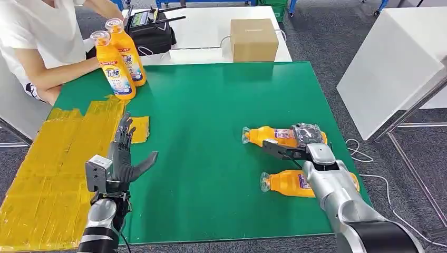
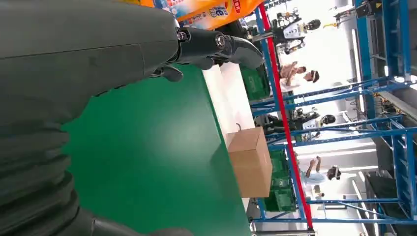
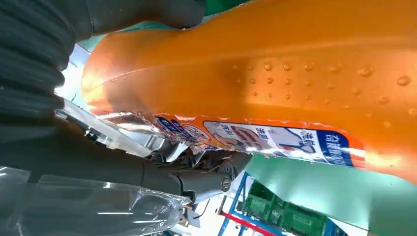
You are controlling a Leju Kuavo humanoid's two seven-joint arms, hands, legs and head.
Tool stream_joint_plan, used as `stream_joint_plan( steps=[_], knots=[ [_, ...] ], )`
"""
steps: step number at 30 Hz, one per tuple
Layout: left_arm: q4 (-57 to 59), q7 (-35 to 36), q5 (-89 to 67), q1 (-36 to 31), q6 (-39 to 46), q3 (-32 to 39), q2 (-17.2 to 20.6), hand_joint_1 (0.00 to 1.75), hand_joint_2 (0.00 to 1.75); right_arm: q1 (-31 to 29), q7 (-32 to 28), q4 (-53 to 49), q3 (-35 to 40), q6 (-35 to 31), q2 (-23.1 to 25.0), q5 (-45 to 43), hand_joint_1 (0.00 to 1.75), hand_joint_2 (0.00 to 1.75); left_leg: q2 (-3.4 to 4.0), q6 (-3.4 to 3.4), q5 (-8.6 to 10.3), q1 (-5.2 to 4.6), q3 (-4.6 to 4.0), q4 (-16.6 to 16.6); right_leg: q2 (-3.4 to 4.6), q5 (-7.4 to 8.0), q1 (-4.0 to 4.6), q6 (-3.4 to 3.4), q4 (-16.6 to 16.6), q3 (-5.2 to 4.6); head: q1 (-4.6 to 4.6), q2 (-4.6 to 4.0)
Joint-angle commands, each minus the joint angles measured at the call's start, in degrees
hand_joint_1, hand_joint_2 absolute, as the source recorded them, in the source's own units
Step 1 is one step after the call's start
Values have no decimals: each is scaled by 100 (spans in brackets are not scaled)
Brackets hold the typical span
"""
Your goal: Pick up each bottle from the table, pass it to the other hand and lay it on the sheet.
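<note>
Two bottles lie at 4 o'clock | right hand (image 1: 305,145) wraps far bottle (image 1: 282,136), long axis 9-to-3, cap toward 9 | left hand (image 1: 126,158) spread, holding nothing, beside sheet (image 1: 52,174).

head: high, looking down at green table (image 1: 221,105) | wrists: close, turned, perhaps sideways, same table

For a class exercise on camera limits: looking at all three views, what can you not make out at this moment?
- Head view: right hand covers the far lying bottle; whether its fingers have closed on it cannot be told.
- Head view: right forearm hides the middle of the near lying bottle.
- Right wrist view: that far bottle is cut off by the picture edges.
- Left wrist view: left hand blocks the standing bottles.
</note>
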Motion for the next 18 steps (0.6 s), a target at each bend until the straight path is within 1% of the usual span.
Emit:
stream_joint_plan(
  steps=[1,2,3,4,5,6,7,8,9,10,11,12,13,15,16,18],
  knots=[
    [524,351,-235,-493,-646,-695,-6,0,175,1224,-3479,-2945,-2307,-877,1526,-4227,175,175,3,-1,-10,1,23,-1,-4,-9,2,-4,-2,22,0,0],
    [591,416,-209,-562,-499,-839,-29,0,175,1645,-3012,-3848,-2000,-769,1650,-4294,175,175,32,-9,-13,7,34,-10,25,-4,8,-12,-6,21,0,0],
    [621,451,-160,-592,-406,-942,-11,0,175,1836,-2775,-4228,-1792,-744,1644,-4407,175,175,11,-11,-14,8,26,-5,3,-12,10,-13,-1,21,-2,0],
    [631,467,-104,-597,-347,-1014,32,0,175,1866,-2675,-4273,-1677,-757,1568,-4550,175,175,9,-13,-18,10,26,-5,1,-17,12,-15,2,25,7,0],
    [625,468,-90,-589,-337,-1021,48,0,175,1849,-2677,-4224,-1671,-769,1542,-4591,175,175,-32,-10,-18,8,12,7,-40,-29,10,-12,12,22,7,0],
    [603,467,-65,-564,-325,-1026,88,0,175,1774,-2752,-4043,-1680,-813,1470,-4687,175,175,3,-12,-22,19,8,8,-3,-21,20,-13,15,10,0,0],
    [599,467,-60,-558,-324,-1022,96,0,175,1752,-2768,-4006,-1683,-818,1452,-4699,175,175,21,-9,-13,6,5,1,18,-13,6,-11,13,-15,-9,0],
    [590,465,-52,-550,-322,-1019,106,0,175,1715,-2815,-3912,-1691,-844,1428,-4734,175,175,-9,-12,-22,2,22,-1,-15,-32,3,-14,21,12,-7,0],
    [586,464,-46,-545,-323,-1012,114,0,175,1696,-2832,-3876,-1693,-849,1415,-4744,175,175,-30,-5,-7,16,4,2,-29,-13,15,-5,-2,6,-11,0],
    [578,462,-39,-537,-323,-1008,119,0,175,1660,-2877,-3786,-1702,-874,1396,-4773,175,175,-52,-4,-11,17,17,-2,-51,-20,16,-4,-5,28,4,0],
    [578,462,-39,-537,-323,-1008,119,0,175,1660,-2877,-3786,-1702,-874,1396,-4773,175,175,-50,0,-5,7,11,-4,-51,-16,7,-2,0,18,-9,0],
    [576,461,-34,-533,-323,-1003,127,0,175,1644,-2906,-3744,-1710,-886,1396,-4792,175,175,-34,1,-7,9,15,-2,-40,-14,11,-2,0,20,0,0],
    [570,461,-30,-529,-321,-1002,124,0,175,1641,-2922,-3737,-1710,-887,1403,-4810,175,175,-33,1,-3,0,-5,1,-41,-14,2,-1,11,-1,2,0],
    [566,461,-22,-519,-319,-998,122,0,175,1667,-2934,-3777,-1693,-875,1417,-4823,175,175,-11,-2,-8,5,4,-3,-22,-8,2,-3,4,5,-2,0],
    [571,461,-26,-518,-312,-1001,121,0,175,1692,-2962,-3835,-1700,-900,1441,-4861,175,175,-10,-1,-2,3,-4,-3,-20,-4,-2,-2,4,-5,-2,0],
    [592,462,-26,-520,-307,-1007,114,0,175,1719,-2977,-3901,-1700,-899,1469,-4905,175,175,-18,-4,-8,3,14,-1,-31,-13,-2,-5,4,13,0,0]
  ],
)
